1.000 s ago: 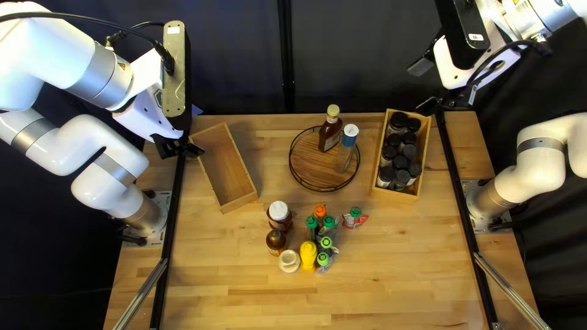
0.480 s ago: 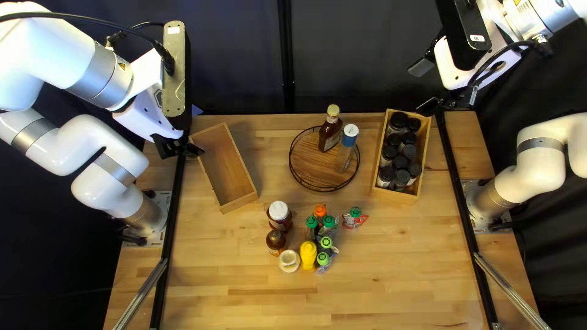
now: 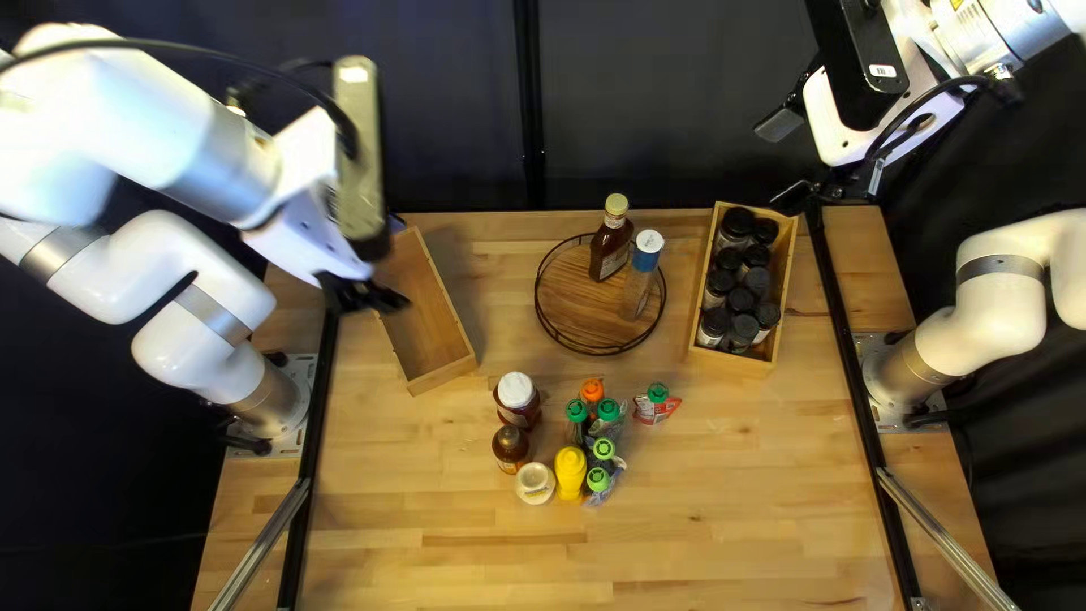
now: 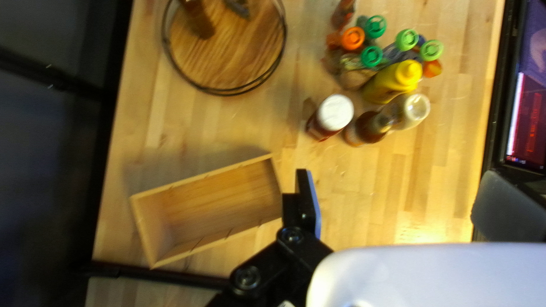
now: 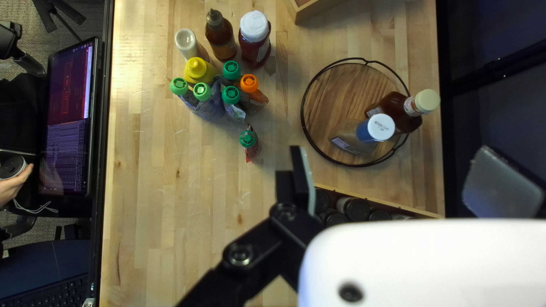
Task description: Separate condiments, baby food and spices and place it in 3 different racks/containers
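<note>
Workspace with both grippers. My left gripper [image 3: 396, 263] is raised at the far end of the left wooden box [image 3: 442, 380] in the top left view; its fingers stand wide apart with nothing gripped. My right gripper [image 3: 783, 161], raised beyond the far right corner, is likewise spread wide and holds nothing. The right wooden box [image 3: 730, 361] contains upright black-capped jars [image 3: 741, 302]. The round wire-rimmed tray [image 3: 583, 311], between the boxes, carries a brown bottle [image 3: 611, 251] and a clear bottle [image 3: 643, 277] with a blue-and-white top. Nearer, on the table, cluster a white-capped jar [image 3: 517, 396], dark bottle [image 3: 510, 445], cream-coloured bottle [image 3: 535, 483], yellow bottle [image 3: 570, 473], and orange- and green-capped pouches [image 3: 608, 414]. A separate green-capped pouch [image 3: 656, 405] lies just beside them.
</note>
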### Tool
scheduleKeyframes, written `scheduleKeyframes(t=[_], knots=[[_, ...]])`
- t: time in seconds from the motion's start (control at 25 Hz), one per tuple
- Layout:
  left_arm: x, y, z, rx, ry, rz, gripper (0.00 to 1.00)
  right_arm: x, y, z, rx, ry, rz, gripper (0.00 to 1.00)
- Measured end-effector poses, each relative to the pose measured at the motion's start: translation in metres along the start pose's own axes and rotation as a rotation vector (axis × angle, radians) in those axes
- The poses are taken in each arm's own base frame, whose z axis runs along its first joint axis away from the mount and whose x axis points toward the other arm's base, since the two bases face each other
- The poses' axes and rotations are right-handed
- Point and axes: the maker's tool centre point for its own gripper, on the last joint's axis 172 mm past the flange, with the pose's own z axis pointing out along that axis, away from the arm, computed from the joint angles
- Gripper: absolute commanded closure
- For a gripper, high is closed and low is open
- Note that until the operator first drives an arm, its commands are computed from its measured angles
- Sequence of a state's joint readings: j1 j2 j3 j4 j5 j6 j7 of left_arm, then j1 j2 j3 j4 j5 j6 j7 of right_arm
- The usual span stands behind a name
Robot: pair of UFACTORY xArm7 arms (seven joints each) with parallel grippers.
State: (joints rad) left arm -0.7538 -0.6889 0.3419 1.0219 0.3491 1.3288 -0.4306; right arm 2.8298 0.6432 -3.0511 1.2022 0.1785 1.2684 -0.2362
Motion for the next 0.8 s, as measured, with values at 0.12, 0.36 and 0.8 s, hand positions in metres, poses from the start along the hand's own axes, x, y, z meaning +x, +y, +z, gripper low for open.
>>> scheduleKeyframes(t=[0.12,0.36,0.8], knots=[[0.003,0.017,0.03,-0.037,-0.065,0.079,0.0,0.0,0.0,0.0,0.0,0.0,0.0,0.0],[0.006,0.027,0.072,-0.002,-0.152,0.059,0.0,0.0,0.0,0.0,0.0,0.0,0.0,0.0],[-0.003,0.002,0.146,0.151,-0.222,-0.357,0.0,0.0,0.0,0.0,0.0,0.0,0.0,0.0]])
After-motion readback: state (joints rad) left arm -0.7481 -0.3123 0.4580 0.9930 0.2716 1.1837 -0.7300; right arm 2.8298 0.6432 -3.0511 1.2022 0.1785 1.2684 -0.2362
